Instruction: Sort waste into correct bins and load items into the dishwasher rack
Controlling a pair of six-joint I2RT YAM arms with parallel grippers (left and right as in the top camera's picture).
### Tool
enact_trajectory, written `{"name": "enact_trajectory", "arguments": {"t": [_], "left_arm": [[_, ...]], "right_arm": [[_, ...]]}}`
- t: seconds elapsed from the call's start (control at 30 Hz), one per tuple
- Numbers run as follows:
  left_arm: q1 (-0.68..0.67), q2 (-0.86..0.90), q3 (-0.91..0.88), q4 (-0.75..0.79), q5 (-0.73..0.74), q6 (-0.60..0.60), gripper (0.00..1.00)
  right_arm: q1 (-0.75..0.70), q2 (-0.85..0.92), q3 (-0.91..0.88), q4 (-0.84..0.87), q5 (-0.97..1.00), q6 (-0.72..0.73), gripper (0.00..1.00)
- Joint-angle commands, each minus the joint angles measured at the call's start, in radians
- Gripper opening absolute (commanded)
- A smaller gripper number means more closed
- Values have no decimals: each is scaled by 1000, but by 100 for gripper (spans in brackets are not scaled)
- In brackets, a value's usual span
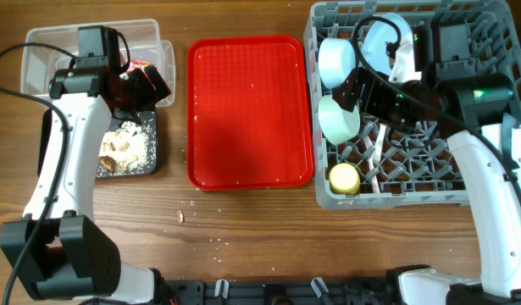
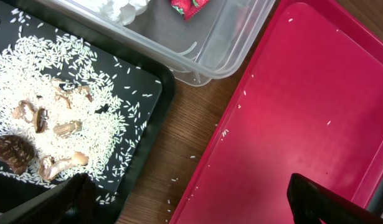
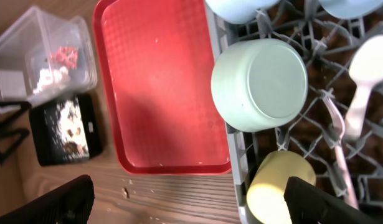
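My left gripper (image 1: 146, 85) is open and empty above the bins; in its wrist view (image 2: 188, 202) it hangs over the wood between the black tray (image 2: 151, 84) and the red tray. Rice scraps (image 1: 124, 144) lie in the black tray (image 1: 155, 161). The red wrapper (image 1: 141, 64) and white tissue (image 2: 126, 7) lie in the clear tub (image 1: 36, 51). My right gripper (image 1: 350, 90) is open and empty over the grey rack (image 1: 396, 197). The rack holds the light blue bowl (image 1: 335, 58), pale green bowl (image 1: 338, 120), yellow cup (image 1: 344, 178), blue plate (image 1: 383, 38), spoon (image 3: 365, 74) and fork (image 3: 337, 124).
The red serving tray (image 1: 250, 110) lies between the bins and the rack, with only a few rice grains on it. Loose grains and a crumb (image 1: 181, 216) lie on the wooden table in front of it.
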Motion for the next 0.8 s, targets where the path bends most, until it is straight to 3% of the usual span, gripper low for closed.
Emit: {"name": "enact_trajectory", "arguments": {"t": [0.0, 0.1, 0.23, 0.33, 0.47, 0.57, 0.77], "left_arm": [[5, -1, 5, 0, -6, 1, 100], [5, -1, 5, 0, -6, 1, 100], [5, -1, 5, 0, -6, 1, 100], [5, -1, 5, 0, -6, 1, 100], [5, -1, 5, 0, -6, 1, 100], [5, -1, 5, 0, -6, 1, 100], [5, -1, 5, 0, -6, 1, 100]], "right_arm": [[1, 6, 6, 5, 36, 82, 100], [2, 12, -9, 93, 57, 3, 100], [47, -36, -106, 398, 56, -396, 100], [92, -127, -261, 608, 57, -555, 100], [102, -360, -668, 1025, 57, -539, 100], [102, -578, -977, 1241, 59, -538, 100], [100, -937, -1339, 1341, 129, -507, 100]]}}
